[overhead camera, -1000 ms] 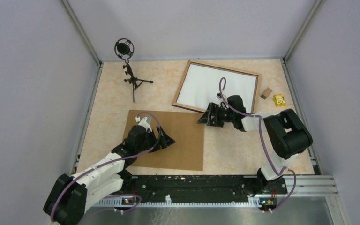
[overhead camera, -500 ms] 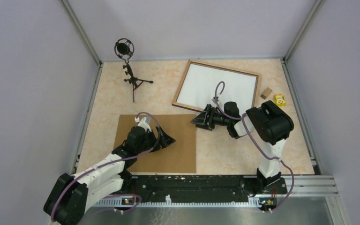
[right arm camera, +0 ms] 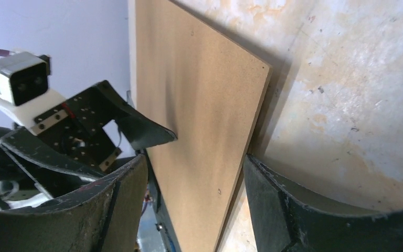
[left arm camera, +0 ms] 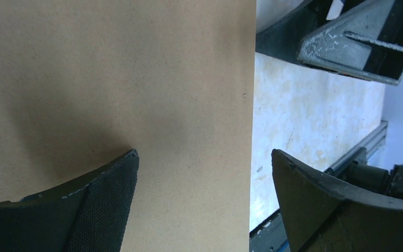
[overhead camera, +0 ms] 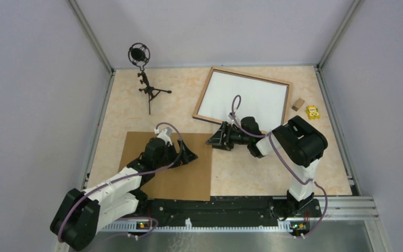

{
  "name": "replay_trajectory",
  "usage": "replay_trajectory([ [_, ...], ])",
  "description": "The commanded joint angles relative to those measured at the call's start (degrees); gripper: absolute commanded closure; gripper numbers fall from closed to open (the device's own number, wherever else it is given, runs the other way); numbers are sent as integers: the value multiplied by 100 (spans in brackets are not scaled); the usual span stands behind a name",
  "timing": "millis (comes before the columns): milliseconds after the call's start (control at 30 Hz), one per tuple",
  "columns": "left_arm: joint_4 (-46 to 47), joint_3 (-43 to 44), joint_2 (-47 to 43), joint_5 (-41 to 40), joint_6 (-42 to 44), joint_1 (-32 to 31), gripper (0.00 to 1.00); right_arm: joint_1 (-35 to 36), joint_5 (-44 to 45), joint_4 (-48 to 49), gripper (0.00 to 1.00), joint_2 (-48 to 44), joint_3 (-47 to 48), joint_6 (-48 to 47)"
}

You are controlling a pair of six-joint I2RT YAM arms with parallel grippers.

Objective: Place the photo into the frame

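The left tool (overhead camera: 189,155) is hanging wide open over the brown backing board (overhead camera: 162,178), the right tool (overhead camera: 213,136) is straddling the board's right edge with jaws partly apart, and the frame (overhead camera: 203,94) is lying flat at the back of the beige table (overhead camera: 120,110), holding a white panel (overhead camera: 241,97), between pale lilac walls.

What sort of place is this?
Probably a robotics lab cell: a table walled by grey panels, left arm and right arm bolted at its edge, a microphone on a tripod.
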Motion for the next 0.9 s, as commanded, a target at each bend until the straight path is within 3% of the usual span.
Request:
replay_trajectory([
  [0,-1117,925,215,-599,580,-7,2,51,351,-510,33,-455,360,-599],
  [133,-1766,1248,322,-1175,281,-4,2,-6,642,-1034,30,-474,438,-888],
  [267,-2202,914,262,-1570,-514,-1,1,-153,1036,-1611,29,-477,609,-1115],
  [400,-2094,505,185,-1455,-965,-1,2,-98,1213,-2221,29,-333,982,-1300],
  [567,-1871,416,192,-1369,-1004,-4,3,361,1248,-1734,30,-129,942,-708],
  [867,-1382,306,460,-886,-949,-4,4,638,875,317,31,-244,673,988],
])
